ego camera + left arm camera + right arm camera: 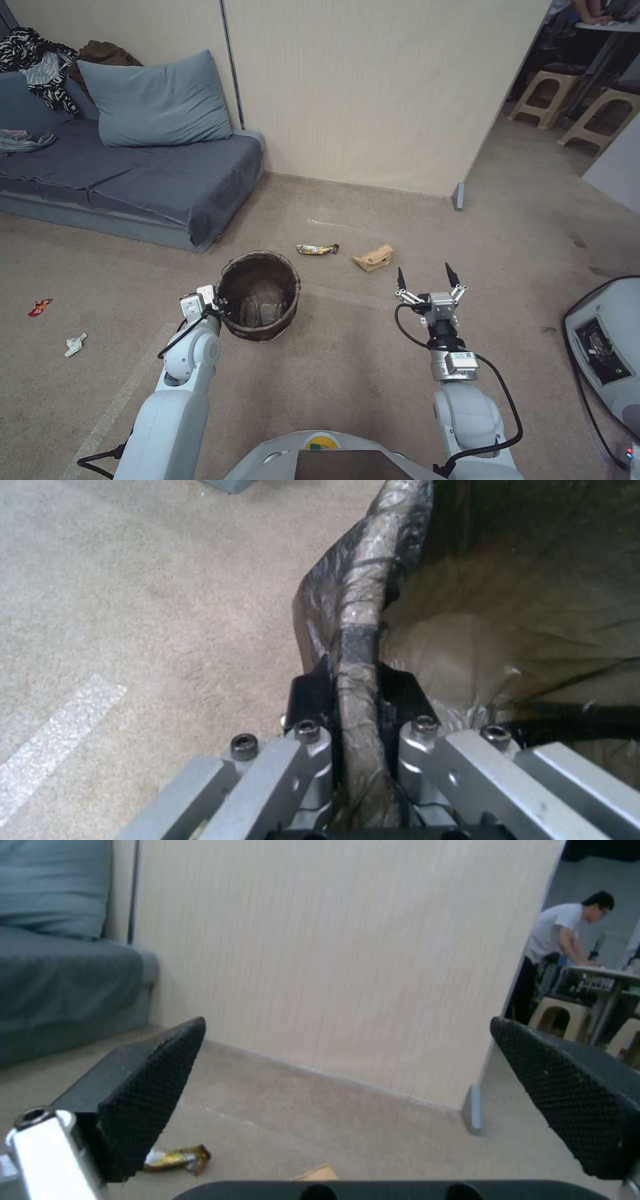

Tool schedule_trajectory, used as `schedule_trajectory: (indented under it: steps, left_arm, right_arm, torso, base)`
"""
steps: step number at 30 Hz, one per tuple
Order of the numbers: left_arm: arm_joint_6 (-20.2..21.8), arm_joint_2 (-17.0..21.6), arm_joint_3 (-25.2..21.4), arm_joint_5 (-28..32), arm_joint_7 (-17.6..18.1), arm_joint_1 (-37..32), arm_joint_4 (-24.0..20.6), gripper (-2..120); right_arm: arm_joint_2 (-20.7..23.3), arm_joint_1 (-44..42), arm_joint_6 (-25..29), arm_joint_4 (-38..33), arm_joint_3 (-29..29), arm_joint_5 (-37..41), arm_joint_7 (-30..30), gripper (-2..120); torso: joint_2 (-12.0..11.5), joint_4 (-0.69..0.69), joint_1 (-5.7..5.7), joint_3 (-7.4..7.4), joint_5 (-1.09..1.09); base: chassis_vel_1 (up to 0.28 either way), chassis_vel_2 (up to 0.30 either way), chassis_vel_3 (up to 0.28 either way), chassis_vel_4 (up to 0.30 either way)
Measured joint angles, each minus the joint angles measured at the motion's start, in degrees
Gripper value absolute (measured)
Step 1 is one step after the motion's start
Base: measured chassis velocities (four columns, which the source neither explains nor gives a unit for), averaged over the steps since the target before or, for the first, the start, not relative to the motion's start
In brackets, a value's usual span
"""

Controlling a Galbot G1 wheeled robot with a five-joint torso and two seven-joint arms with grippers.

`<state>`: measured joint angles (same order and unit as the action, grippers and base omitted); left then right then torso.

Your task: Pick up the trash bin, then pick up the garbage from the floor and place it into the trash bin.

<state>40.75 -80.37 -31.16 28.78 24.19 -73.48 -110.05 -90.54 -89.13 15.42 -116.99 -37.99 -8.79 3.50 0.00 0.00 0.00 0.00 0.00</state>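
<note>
Writing: none legible on the yellow wrapper point(317, 249).
Trash bin point(259, 295): on the carpet point(347, 373) by the sofa point(133, 180); brown liner, contents unclear.
Left gripper point(351, 680): pinching the bin's rim.
Right gripper point(429, 274): fingers spread, above carpet, short of the crumpled brown paper point(374, 257).

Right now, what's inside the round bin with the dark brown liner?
The round bin with the dark brown liner, clamped at its rim by the left gripper, holds crinkled liner folds and something pale and shiny at the bottom; whether that is litter can't be told. The near inner wall is hidden.

White arms point(180, 400), black cables, silver wrists, black jaws.
</note>
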Motion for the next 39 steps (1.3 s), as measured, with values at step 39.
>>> schedule_trajectory:
  steps: [39]
  left_arm:
    - [-2.65, -1.41, 0.08, -8.31, -2.04, -11.13, -25.58, 6]
  right_arm:
    - [-0.47, 0.48, 2.72, 1.46, -0.26, 4.95, 3.31, 99]
  torso:
    - [0.0, -0.01, 0.0, -0.01, 0.0]
  base:
    - [-0.011, 0.009, 0.009, -0.012]
